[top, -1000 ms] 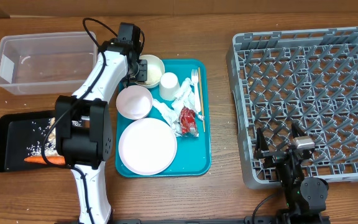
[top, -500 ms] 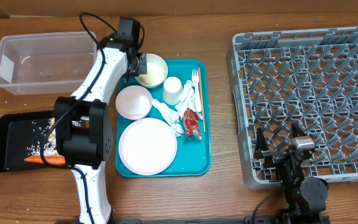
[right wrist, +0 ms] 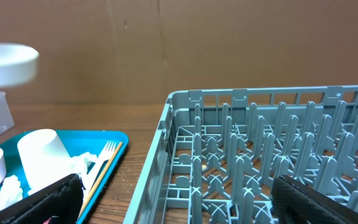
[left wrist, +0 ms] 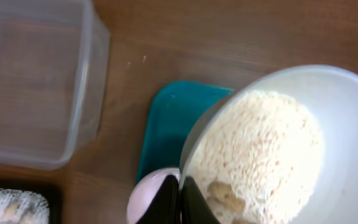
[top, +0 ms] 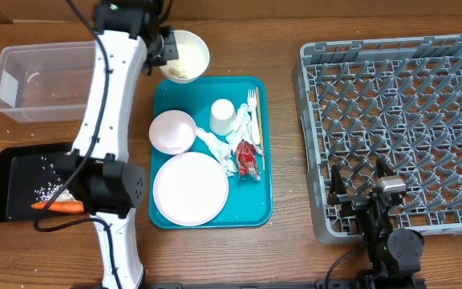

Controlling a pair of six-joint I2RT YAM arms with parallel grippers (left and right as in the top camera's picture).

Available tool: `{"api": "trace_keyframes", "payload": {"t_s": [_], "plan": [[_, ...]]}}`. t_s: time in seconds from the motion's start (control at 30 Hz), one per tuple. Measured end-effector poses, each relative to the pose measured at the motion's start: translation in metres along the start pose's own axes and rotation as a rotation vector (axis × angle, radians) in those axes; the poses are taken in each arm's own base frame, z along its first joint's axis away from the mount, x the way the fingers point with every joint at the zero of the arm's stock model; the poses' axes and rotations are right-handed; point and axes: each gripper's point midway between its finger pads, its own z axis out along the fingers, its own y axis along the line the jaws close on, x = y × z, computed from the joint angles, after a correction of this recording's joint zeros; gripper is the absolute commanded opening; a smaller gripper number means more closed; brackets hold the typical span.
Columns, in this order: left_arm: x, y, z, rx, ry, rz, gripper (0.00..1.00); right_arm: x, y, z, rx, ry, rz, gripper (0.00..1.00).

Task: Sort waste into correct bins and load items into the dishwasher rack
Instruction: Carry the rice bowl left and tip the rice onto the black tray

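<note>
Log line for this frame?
left gripper: shut on bowl of scraps, aloft past teal tray far edge | right gripper: open, at dishwasher rack

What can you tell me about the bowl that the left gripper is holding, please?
The bowl is small, round and white, seemingly of smooth plastic or ceramic. It holds a heap of beige, rice-like scraps. The left gripper is shut on its rim, one finger inside and one outside. It holds the bowl roughly level in the air, past the far edge of the teal tray and near the clear tub. Nothing else touches it.
</note>
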Motion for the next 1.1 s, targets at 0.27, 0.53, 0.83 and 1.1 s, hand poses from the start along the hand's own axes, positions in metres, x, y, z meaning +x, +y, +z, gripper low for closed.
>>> {"api": "trace_keyframes", "payload": {"t_s": [0.27,0.53,0.83,1.1], "plan": [[0.007,0.075,-0.06,-0.102,0.003,-0.17,0.04,0.0,0.0,0.0,0.0,0.0,0.0,1.0],[0.005,0.132,-0.125,-0.073,-0.125,-0.293,0.04,0.0,0.0,0.0,0.0,0.0,0.0,1.0],[0.083,0.199,-0.174,-0.245,-0.13,-0.494,0.04,0.0,0.0,0.0,0.0,0.0,0.0,1.0],[0.129,0.271,-0.126,-0.526,-0.007,-0.771,0.04,0.0,0.0,0.0,0.0,0.0,0.0,1.0]]}}
